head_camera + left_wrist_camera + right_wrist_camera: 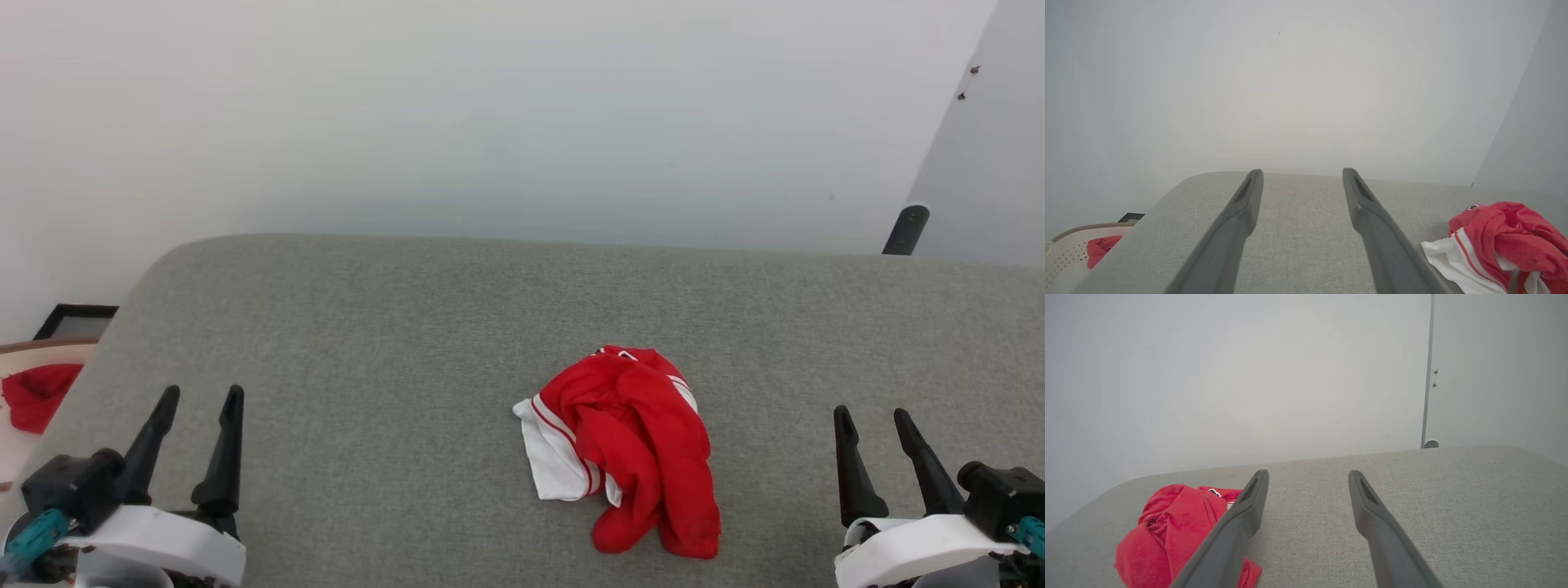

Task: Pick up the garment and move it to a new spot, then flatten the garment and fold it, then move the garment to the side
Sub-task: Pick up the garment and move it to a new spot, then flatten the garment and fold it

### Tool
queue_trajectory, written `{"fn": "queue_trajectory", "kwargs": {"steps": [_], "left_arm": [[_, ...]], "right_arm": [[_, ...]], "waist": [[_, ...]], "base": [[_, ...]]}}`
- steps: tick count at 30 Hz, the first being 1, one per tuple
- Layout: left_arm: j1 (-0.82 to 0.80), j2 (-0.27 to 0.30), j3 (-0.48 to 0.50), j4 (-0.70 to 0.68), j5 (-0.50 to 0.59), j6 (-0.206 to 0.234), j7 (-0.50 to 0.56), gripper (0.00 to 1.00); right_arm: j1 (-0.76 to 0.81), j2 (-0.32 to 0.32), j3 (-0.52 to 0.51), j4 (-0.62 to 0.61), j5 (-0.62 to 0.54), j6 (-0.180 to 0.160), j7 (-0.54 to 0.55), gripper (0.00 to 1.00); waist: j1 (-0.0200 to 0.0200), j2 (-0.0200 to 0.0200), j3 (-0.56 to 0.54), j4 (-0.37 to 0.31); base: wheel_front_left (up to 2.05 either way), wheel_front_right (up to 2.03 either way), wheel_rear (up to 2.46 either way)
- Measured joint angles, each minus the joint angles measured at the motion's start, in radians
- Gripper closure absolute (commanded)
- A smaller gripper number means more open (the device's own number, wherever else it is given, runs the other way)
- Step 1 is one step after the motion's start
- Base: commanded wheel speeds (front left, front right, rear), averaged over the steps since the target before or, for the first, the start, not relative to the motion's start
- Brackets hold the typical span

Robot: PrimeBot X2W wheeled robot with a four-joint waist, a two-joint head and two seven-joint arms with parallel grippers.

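The garment (624,449) is a crumpled red jersey with white panels and striped trim, lying in a heap on the grey table (392,343), a little right of centre near the front. It also appears at the lower right of the left wrist view (1498,241) and the lower left of the right wrist view (1167,535). My left gripper (200,398) rests at the lower left, open and empty, well left of the heap. My right gripper (873,416) rests at the lower right, open and empty, to the heap's right.
A pale perforated basket (1065,253) with a red cloth (37,392) inside stands off the table's left edge, beside a dark frame (77,320). A white wall rises behind the table. A dark post (906,229) stands at the far right.
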Motion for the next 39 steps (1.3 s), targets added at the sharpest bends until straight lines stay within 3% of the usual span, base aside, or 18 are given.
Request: {"fn": "queue_trajectory", "kwargs": {"steps": [8,13,18,25,33,39], "left_arm": [[0.001,0.011,-0.010,-0.026,-0.002,-0.007,0.027,0.00],[-0.031,0.020,-0.034,-0.048,-0.029,-0.026,0.107,0.00],[-0.088,0.037,-0.069,-0.058,-0.118,-0.055,0.270,0.00],[-0.199,0.067,-0.138,-0.038,-0.266,-0.069,0.610,0.00],[-0.294,0.077,-0.205,0.034,-0.363,-0.026,0.912,0.00],[-0.322,0.074,-0.254,0.083,-0.378,-0.014,1.027,0.00]], "right_arm": [[-0.014,0.000,-0.023,0.008,-0.013,0.000,0.000,0.00],[-0.026,0.000,-0.041,0.009,-0.016,0.000,0.000,0.00],[-0.046,0.000,-0.042,0.010,-0.014,0.000,-0.002,0.00],[-0.078,0.000,-0.056,0.012,-0.010,0.000,-0.010,0.00],[-0.112,0.000,-0.054,0.012,0.011,0.000,-0.029,0.00],[-0.123,0.000,-0.049,0.015,0.023,0.000,-0.043,0.00]], "waist": [[0.0000,0.0000,0.016,-0.036],[0.0000,0.0000,0.033,-0.068],[-0.0001,0.0000,0.052,-0.106],[-0.0001,0.0000,0.091,-0.152],[-0.0001,0.0000,0.144,-0.208],[-0.0001,0.0000,0.175,-0.250]], "base": [[0.00,0.00,0.00],[0.00,0.00,0.00],[0.00,0.00,0.00],[0.00,0.00,0.00],[0.00,0.00,0.00],[0.00,0.00,0.00]]}}
